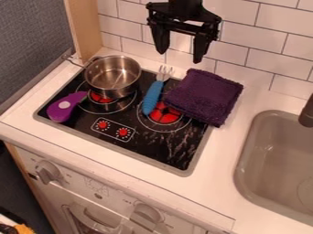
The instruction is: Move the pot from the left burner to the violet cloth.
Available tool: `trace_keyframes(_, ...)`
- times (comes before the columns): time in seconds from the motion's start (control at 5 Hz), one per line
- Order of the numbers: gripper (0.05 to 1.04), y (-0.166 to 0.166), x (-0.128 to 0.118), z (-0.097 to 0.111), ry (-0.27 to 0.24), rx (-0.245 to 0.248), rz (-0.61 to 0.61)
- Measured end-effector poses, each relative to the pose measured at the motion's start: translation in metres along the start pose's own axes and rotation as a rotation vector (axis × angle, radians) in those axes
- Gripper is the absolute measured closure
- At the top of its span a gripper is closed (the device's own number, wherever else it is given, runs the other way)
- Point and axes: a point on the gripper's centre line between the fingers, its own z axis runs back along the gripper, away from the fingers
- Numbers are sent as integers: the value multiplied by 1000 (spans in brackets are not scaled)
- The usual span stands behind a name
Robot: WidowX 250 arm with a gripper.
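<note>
Pot [114, 75] on left burner [99, 97], metal, probably light, stiff and slippery; best pinched at the rim [140, 72]. Gripper [180, 55] high against the tiled wall [245, 57], jaws parted and empty. Blue-handled fork [153, 96] between pot and violet cloth [205, 96], best cleared by lifting; purple toy eggplant [63, 109] near the burner.

Pot [114, 75] on left burner [99, 98], toy eggplant [61, 109] before it; fork [153, 97] between pot and cloth [205, 96]; sink [260, 153] far right

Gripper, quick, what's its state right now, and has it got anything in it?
Gripper: open, fingers apart, holding nothing.
</note>
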Motion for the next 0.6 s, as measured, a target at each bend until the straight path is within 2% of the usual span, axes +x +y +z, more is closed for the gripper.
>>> trace_keyframes(0.2,84,-1,-4,-14,43,-2,-2)
trace_keyframes(0.4,84,26,0,-25,59,0,41)
trace_keyframes(0.6,84,60,1,-38,83,27,80)
